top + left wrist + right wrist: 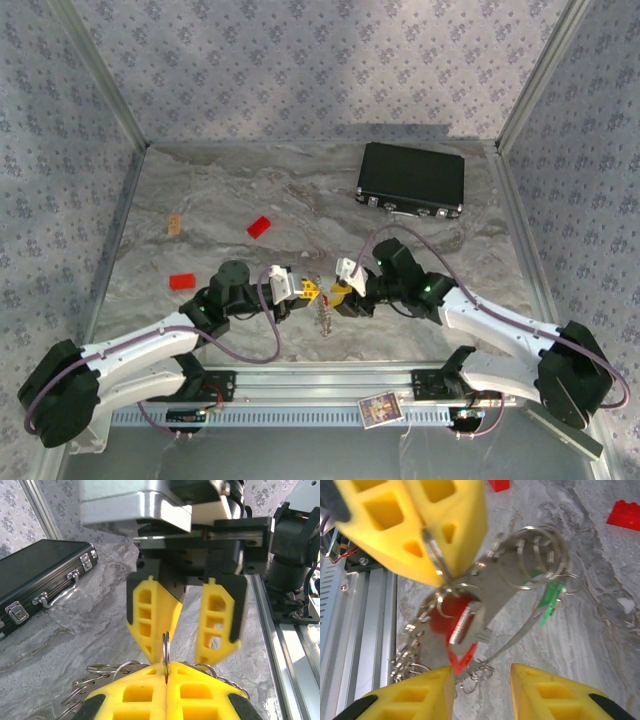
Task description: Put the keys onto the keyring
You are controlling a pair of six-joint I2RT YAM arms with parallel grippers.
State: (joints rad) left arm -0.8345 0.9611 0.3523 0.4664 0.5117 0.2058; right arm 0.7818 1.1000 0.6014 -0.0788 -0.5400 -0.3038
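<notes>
My left gripper (166, 667) is shut on the keyring (166, 647), a thin silvery loop standing edge-on between its yellow fingertips. Several more silvery rings and a beaded chain (407, 655) hang from it. The red key (455, 632) dangles, blurred, under the held ring. Further right among the rings hangs the green key (550, 600). My right gripper (482, 680) faces the left one with its jaws open. The red key's tip sits just beside its left finger (410, 700). From above, both grippers (308, 291) (338, 293) meet over the table's near middle, the bunch (323, 316) hanging below them.
A black case (411, 180) lies at the back right. Two red blocks (259, 227) (182, 281) and a small tan piece (175, 224) lie to the left. An aluminium rail (320, 385) runs along the near edge, in front of the grippers.
</notes>
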